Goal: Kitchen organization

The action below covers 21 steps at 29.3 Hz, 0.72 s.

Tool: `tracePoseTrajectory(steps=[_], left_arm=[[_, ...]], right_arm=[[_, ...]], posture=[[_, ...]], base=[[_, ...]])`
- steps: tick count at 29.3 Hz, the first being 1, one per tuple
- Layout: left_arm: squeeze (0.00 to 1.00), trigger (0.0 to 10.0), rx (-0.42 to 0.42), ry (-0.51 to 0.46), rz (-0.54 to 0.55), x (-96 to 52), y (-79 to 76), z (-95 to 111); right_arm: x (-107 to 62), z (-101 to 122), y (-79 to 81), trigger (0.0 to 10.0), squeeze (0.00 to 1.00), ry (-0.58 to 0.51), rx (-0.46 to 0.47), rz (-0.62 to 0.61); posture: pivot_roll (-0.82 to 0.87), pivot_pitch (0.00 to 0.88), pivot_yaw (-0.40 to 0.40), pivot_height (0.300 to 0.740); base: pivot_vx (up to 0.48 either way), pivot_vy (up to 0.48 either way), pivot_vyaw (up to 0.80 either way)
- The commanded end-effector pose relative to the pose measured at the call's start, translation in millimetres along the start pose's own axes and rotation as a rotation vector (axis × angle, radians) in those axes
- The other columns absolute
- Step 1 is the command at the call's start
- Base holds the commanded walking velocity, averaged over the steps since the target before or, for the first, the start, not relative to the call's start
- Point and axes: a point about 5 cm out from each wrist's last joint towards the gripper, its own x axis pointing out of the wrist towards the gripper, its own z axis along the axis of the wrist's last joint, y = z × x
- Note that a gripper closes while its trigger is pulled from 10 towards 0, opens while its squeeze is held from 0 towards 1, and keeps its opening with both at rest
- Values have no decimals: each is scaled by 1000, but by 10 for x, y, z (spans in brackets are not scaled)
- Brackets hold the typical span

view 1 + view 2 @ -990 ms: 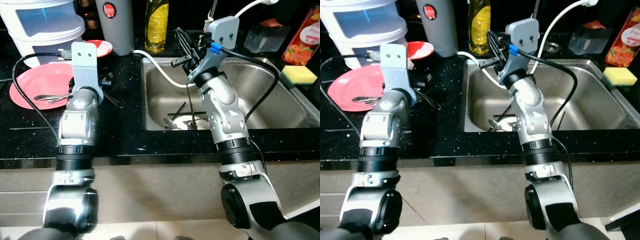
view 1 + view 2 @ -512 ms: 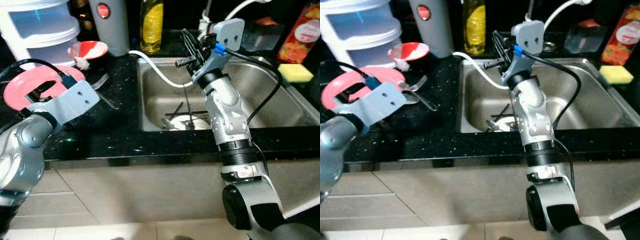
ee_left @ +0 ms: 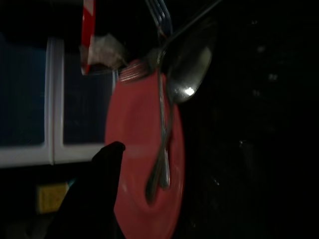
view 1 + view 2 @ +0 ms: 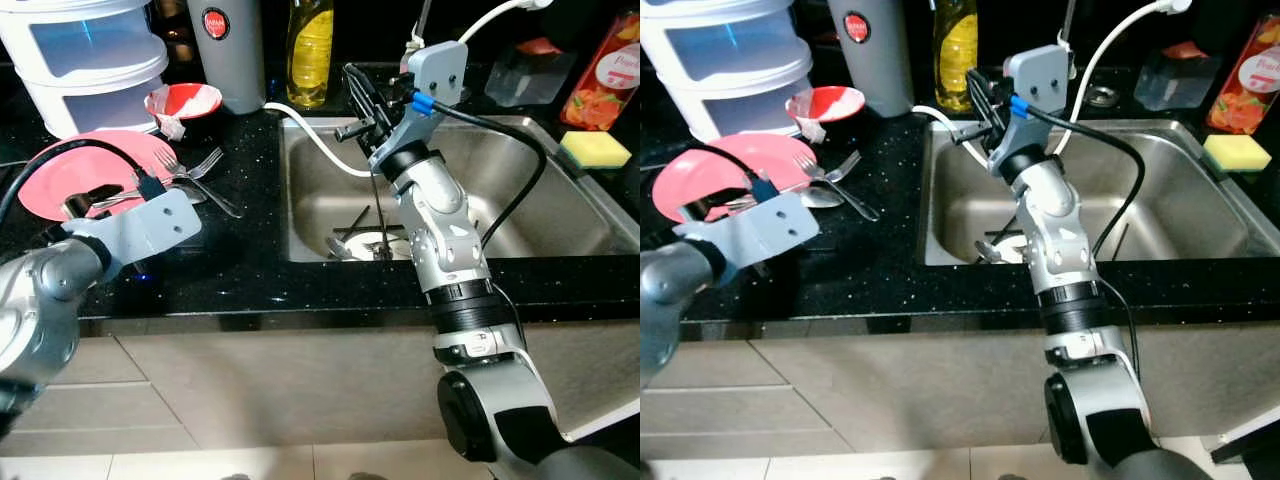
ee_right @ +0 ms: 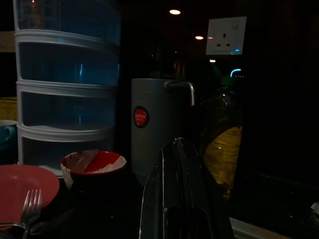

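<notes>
A pink plate [image 4: 60,165] lies on the black counter [image 4: 240,260] at the left, with a spoon [image 3: 187,74] resting across it. Two forks [image 4: 195,165] lie just right of the plate. My left gripper [image 4: 82,205] sits low over the plate's near edge, and one black finger [image 3: 107,159] reaches over the pink surface. My right gripper [image 4: 357,92] is raised above the back left corner of the steel sink [image 4: 560,200], shut, with nothing seen between its fingers [image 5: 182,189]. Dark utensils [image 4: 362,222] and a white dish [image 4: 385,243] lie in the sink bottom.
Along the back stand a red and white bowl [image 4: 190,100], a grey canister [image 4: 232,50], a yellow bottle [image 4: 311,50] and white stacked drawers [image 4: 90,55]. A white hose [image 4: 310,140] runs into the sink. A yellow sponge [image 4: 597,150] and a carton [image 4: 615,70] sit at the right.
My left arm has swung left and turned, its gripper still low, now over the pink plate's near edge. The right arm holds about the same pose. The camera barely shifted.
</notes>
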Motion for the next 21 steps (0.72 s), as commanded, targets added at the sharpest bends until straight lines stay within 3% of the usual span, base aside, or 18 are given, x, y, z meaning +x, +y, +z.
tracePoseTrajectory(steps=[1,7,11,12,13,15,16,17,18,19,21], left_arm=[[0,10000,59,44,-101,111,-172,-145],[0,10000,117,28,-109,328,-169,-124],[0,10000,133,27,-107,368,-174,-129],[0,9373,135,19,-123,480,-237,-125],[0,9373,135,19,-123,480,-237,-125],[0,5490,180,22,-134,596,-302,-158],[0,5490,180,22,-134,596,-302,-158],[0,3490,192,22,-133,637,-317,-174],[0,3490,192,22,-133,637,-317,-174],[0,0,203,18,-126,665,-327,-185],[0,0,197,-35,-78,705,-331,-166]], right_arm=[[-10,-15,20,10000,0,11,1,10],[-28,11,-27,10000,0,10,-13,-5],[-32,9,-30,10000,0,11,-14,-6],[-40,3,-27,10000,0,14,-14,-6],[-40,3,-27,10000,0,14,-14,-6],[-40,6,-19,10000,0,16,-13,-3],[-40,6,-19,10000,0,16,-13,-3],[-39,7,-17,10000,0,16,-12,-2],[-39,7,-17,10000,0,16,-12,-2],[-38,9,-16,10000,0,16,-12,-1],[-38,6,-12,10000,0,19,-11,1]], posture=[[134,0,-9,740],[109,0,-1,740],[109,0,-1,740],[106,0,-3,740],[106,0,-3,740],[103,0,-4,740],[103,0,-4,740],[103,0,-4,740],[103,0,-4,740],[100,3,-7,740],[100,3,-7,740]], base=[[0,0,0],[0,0,0],[0,0,0],[0,0,0],[0,0,0],[0,0,0],[0,0,0],[0,0,0],[0,0,0],[0,0,0],[0,0,0]])
